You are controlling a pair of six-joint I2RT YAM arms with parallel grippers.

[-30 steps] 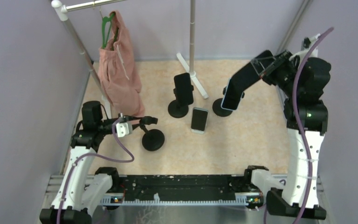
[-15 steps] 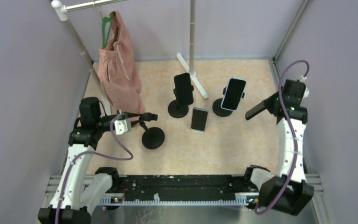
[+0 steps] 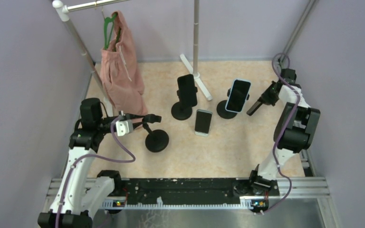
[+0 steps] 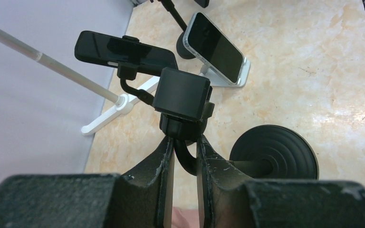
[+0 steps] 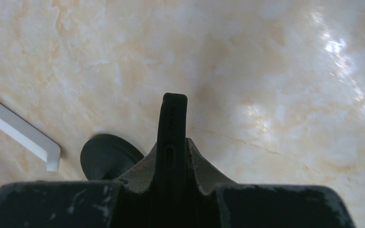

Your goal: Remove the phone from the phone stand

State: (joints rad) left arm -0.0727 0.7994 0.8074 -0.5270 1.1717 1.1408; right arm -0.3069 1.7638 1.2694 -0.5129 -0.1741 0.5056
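Our right gripper (image 5: 172,154) grips the dark phone (image 5: 173,118) edge-on above the table (image 5: 275,71), well apart from the empty phone stand (image 4: 275,154), whose neck our left gripper (image 4: 185,149) pinches. Removal seems done; next we should lay the phone down gently.

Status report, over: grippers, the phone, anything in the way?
Left gripper shut on empty stand, at its neck. Right gripper shut on black phone, off the stand. Nothing seen in its way.
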